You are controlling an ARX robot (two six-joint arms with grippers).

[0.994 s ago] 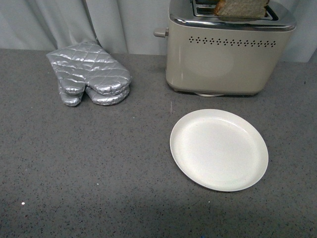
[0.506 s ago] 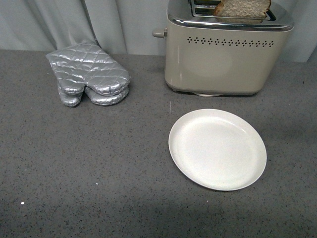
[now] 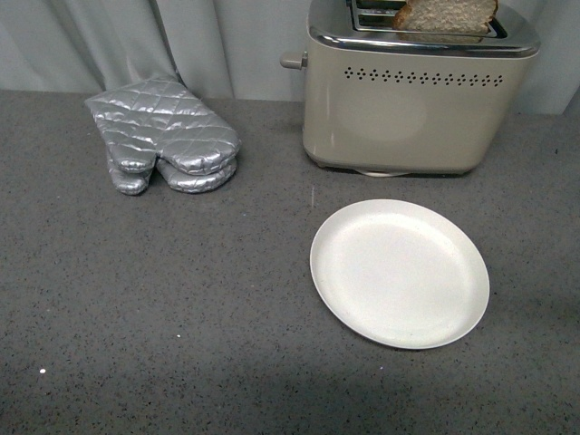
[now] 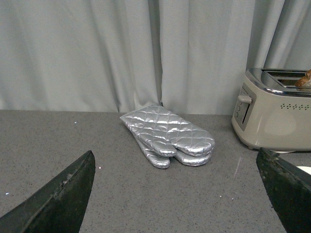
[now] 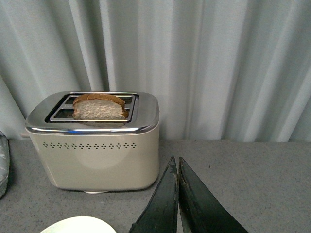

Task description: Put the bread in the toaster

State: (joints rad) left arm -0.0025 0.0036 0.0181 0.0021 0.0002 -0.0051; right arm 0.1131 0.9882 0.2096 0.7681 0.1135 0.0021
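The beige toaster (image 3: 408,100) with a chrome top stands at the back right of the counter. The slice of brown bread (image 3: 446,15) stands upright in its nearer slot, its rounded top sticking out. The right wrist view shows the same toaster (image 5: 97,145) and bread (image 5: 99,108). Neither arm shows in the front view. My left gripper (image 4: 177,194) is open and empty, high above the counter, facing the oven mitts. My right gripper (image 5: 176,167) is shut and empty, to the right of the toaster and apart from it.
Silver quilted oven mitts (image 3: 163,136) lie at the back left, also in the left wrist view (image 4: 167,136). An empty white plate (image 3: 399,272) lies in front of the toaster. A grey curtain (image 3: 181,41) hangs behind the grey speckled counter (image 3: 181,299).
The front view shifts slightly sideways. The bread shows a little more of its pale face above the slot than one second ago.
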